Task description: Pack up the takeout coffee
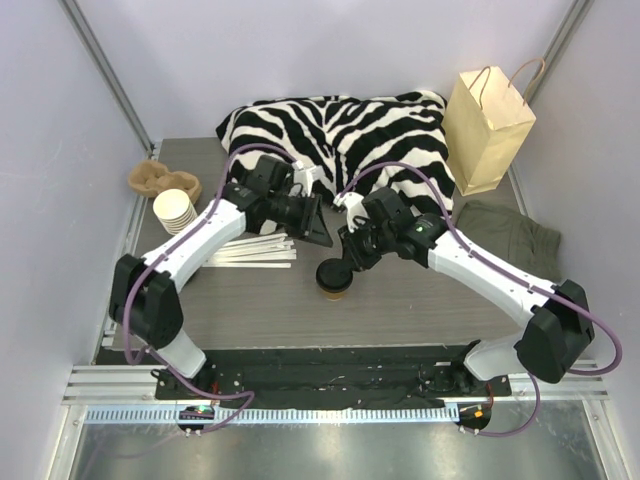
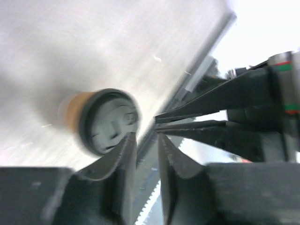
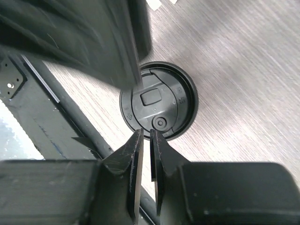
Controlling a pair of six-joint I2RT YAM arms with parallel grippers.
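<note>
Brown kraft paper cup with a round black plastic lid, the takeout coffee, stood upright near the middle of the grey wood-grain table, well apart from the tan paper bag with twine handles at the far right corner; the packing looked barely begun, since the lid was on but the cup was neither gripped nor lifted, and carrying it to the bag and lowering it in remained; the left gripper had its fingers a little parted with nothing between them, beside the lid; the right gripper showed only a thin slit between its fingers, above the lid's rim, pinching nothing; the left wrist view was smeared by blur; the bag's inside was hidden; whether the lid sat fully pressed home could not be told
</note>
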